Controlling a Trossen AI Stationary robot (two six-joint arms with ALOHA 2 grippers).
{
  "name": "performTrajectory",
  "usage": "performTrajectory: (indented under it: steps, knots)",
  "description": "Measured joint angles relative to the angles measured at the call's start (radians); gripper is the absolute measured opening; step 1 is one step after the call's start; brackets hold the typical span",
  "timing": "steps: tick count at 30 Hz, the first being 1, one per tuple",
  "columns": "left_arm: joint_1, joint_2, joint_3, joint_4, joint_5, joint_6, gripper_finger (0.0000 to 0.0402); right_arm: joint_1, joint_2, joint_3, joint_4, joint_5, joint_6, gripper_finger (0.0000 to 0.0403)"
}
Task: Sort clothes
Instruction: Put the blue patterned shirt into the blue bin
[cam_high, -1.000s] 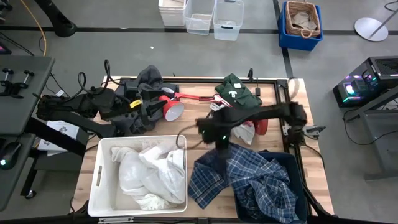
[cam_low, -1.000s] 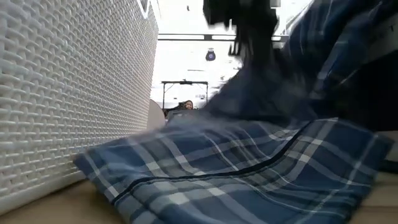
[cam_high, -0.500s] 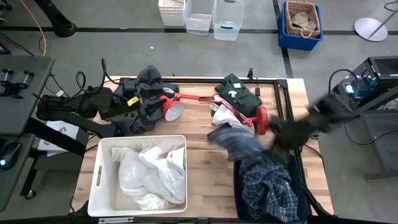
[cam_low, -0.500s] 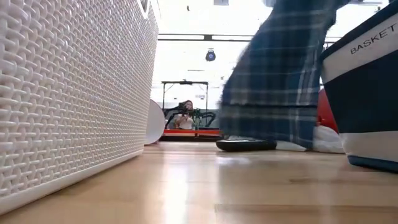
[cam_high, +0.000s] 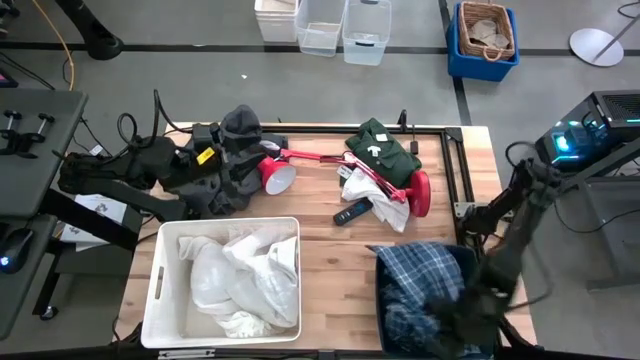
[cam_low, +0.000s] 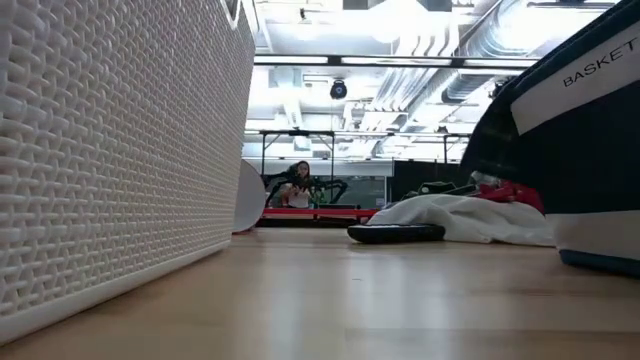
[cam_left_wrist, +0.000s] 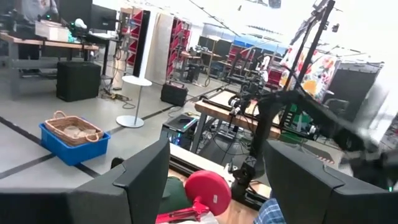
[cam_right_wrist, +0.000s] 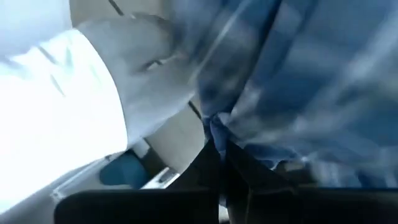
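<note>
My right pincer (cam_right_wrist: 217, 146) is pinched tight on the plaid shirt (cam_high: 420, 285), holding it over the navy bin (cam_high: 480, 262) so it can drop in (my left pincer (cam_left_wrist: 214, 180) waits wide by the desk's (cam_high: 330, 270) far side).

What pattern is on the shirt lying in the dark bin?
Blue-and-white plaid. The shirt shows best in the high view, bunched in the navy bin.
</note>
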Motion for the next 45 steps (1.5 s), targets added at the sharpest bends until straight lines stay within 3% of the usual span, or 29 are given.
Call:
performTrajectory:
  steps: [3, 8, 17, 21, 27, 34, 37, 40, 45]
  knots:
    - [0.012, 0.000, 0.000, 0.000, 0.000, -0.005, 0.0248, -0.077, 0.044, -0.124, 0.149, -0.094, -0.044, 0.0000]
    - [0.018, 0.000, 0.000, -0.002, 0.001, -0.033, 0.0248, -0.146, 0.146, -0.267, 0.153, -0.346, -0.160, 0.0000]
    - [0.018, 0.000, 0.000, -0.007, 0.002, -0.034, 0.0248, -0.199, 0.300, -0.427, 0.291, -0.377, -0.140, 0.0022]
    - [0.018, 0.000, 0.000, -0.010, 0.002, -0.035, 0.0248, -0.209, 0.310, -0.407, 0.297, -0.429, -0.178, 0.0057]
    - [0.018, 0.000, 0.000, -0.025, 0.002, -0.034, 0.0248, -0.187, 0.208, -0.293, 0.253, -0.459, -0.197, 0.0130]
    - [0.018, 0.000, 0.000, -0.088, 0.002, -0.035, 0.0248, -0.176, 0.077, -0.083, 0.019, -0.492, -0.206, 0.0194]
    - [0.018, 0.000, 0.000, -0.095, 0.002, -0.035, 0.0248, -0.196, 0.035, 0.003, -0.095, -0.483, -0.235, 0.0203]
    - [0.018, 0.000, 0.000, -0.089, 0.002, -0.035, 0.0248, -0.254, -0.004, 0.082, -0.196, -0.405, -0.294, 0.0204]
    - [0.018, 0.006, 0.000, -0.089, 0.015, -0.042, 0.0248, -0.455, -0.016, 0.186, -0.310, -0.075, -0.592, 0.0204]
